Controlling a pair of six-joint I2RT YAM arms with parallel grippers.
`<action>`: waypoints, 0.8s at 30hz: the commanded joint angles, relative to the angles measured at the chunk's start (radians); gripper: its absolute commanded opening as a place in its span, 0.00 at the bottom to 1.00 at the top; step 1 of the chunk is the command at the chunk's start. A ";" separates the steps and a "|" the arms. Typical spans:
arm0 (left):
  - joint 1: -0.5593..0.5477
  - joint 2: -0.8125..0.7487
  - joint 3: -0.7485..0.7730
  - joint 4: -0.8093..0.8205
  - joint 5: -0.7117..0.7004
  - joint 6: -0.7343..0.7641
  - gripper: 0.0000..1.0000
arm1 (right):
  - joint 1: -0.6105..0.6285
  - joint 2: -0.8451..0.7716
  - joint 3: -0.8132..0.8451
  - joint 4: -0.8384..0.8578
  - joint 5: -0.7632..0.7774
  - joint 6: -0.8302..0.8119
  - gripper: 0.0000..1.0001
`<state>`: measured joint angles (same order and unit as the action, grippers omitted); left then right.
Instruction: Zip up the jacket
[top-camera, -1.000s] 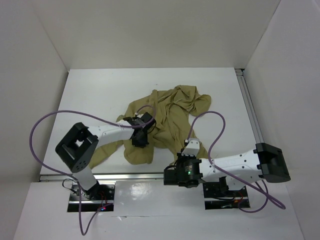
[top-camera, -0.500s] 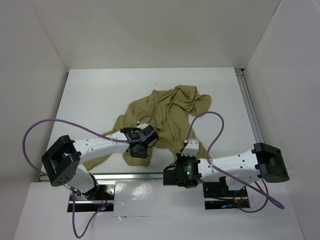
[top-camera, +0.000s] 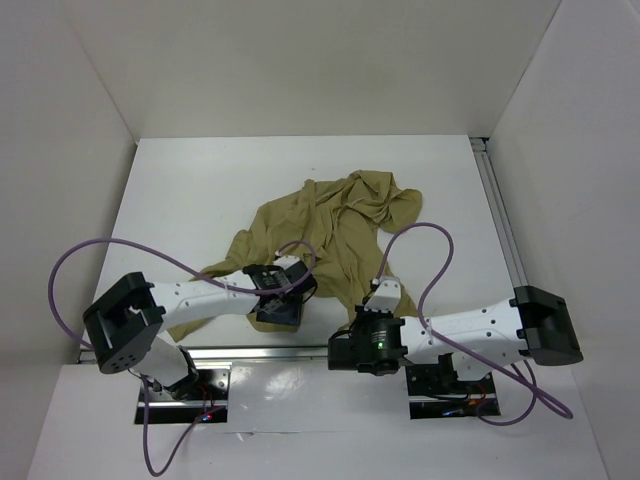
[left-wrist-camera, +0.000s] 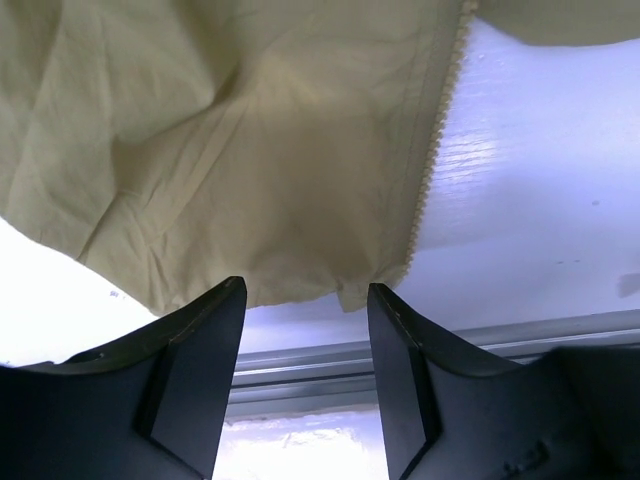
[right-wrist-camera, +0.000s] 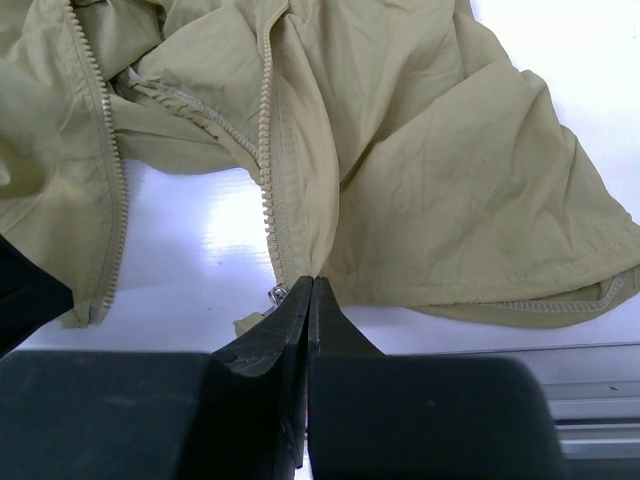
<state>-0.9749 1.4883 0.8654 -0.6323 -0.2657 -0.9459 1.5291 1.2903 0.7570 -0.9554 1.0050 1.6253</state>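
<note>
One olive-tan, thin fabric jacket (top-camera: 335, 225) lies crumpled on the white table (top-camera: 200, 190), its two zipper rows (right-wrist-camera: 266, 150) lying apart. Two black two-finger pincers sit at the jacket's near hem. The left gripper (left-wrist-camera: 305, 290) has its jaws spread wide, gripping nothing. The right gripper (right-wrist-camera: 308, 285) is pressed fully closed at one zipper row's lower end; whether it pinches fabric cannot be told. Plain white walls (top-camera: 300, 60) stand around the jacket on three sides.
</note>
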 joint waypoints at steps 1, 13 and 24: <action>-0.002 0.021 0.003 0.035 0.003 -0.007 0.65 | 0.008 -0.029 0.002 -0.039 0.026 0.039 0.00; -0.002 0.063 0.003 0.045 0.033 0.012 0.61 | 0.008 -0.039 -0.016 -0.057 0.035 0.061 0.00; -0.002 0.063 -0.017 0.026 0.042 0.001 0.58 | 0.008 -0.039 -0.016 -0.057 0.035 0.070 0.00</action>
<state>-0.9749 1.5490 0.8562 -0.5945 -0.2302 -0.9451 1.5291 1.2728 0.7448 -0.9703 1.0054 1.6604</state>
